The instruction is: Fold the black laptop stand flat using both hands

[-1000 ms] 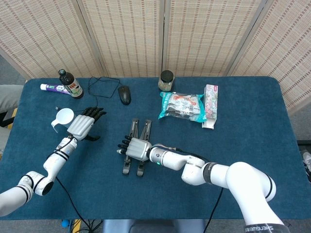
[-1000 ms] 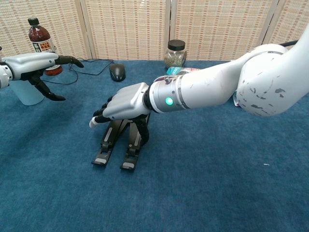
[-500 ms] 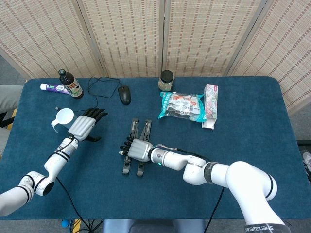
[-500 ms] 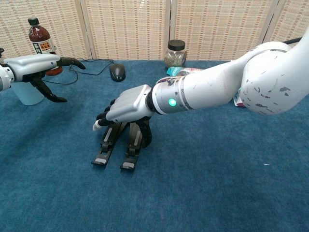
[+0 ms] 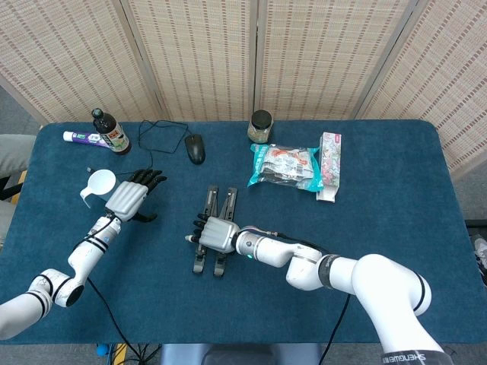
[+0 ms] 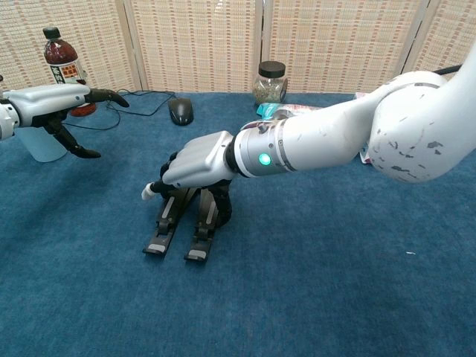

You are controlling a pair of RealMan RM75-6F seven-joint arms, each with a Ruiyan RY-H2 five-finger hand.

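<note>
the black laptop stand (image 5: 215, 228) sits near the middle of the blue tabletop (image 5: 380, 220), in front of the black mouse (image 5: 195, 147). it is made of two slim black arms lying side by side, apart at the far end and spreading slightly toward the near edge, each tipped with a pale grey pad. in the chest view (image 6: 186, 227) the far part looks raised off the cloth while the near tips rest on it.

the right hand (image 5: 214, 233) lies palm down across the stand's middle, its dark fingers (image 6: 216, 204) curled down around the arms, grasping the stand.

the left hand (image 5: 131, 195) hovers left of the stand, well apart from it, fingers spread and holding nothing. it is just beside a white cup (image 5: 98, 184).

beyond the stand, past the mouse and its cable, stands a dark bottle (image 5: 109, 131) with a tube (image 5: 84, 138) lying next to it. right of the mouse is a lidded jar (image 5: 260, 126), then a snack bag (image 5: 285, 166) and a flat box (image 5: 329, 165).
</note>
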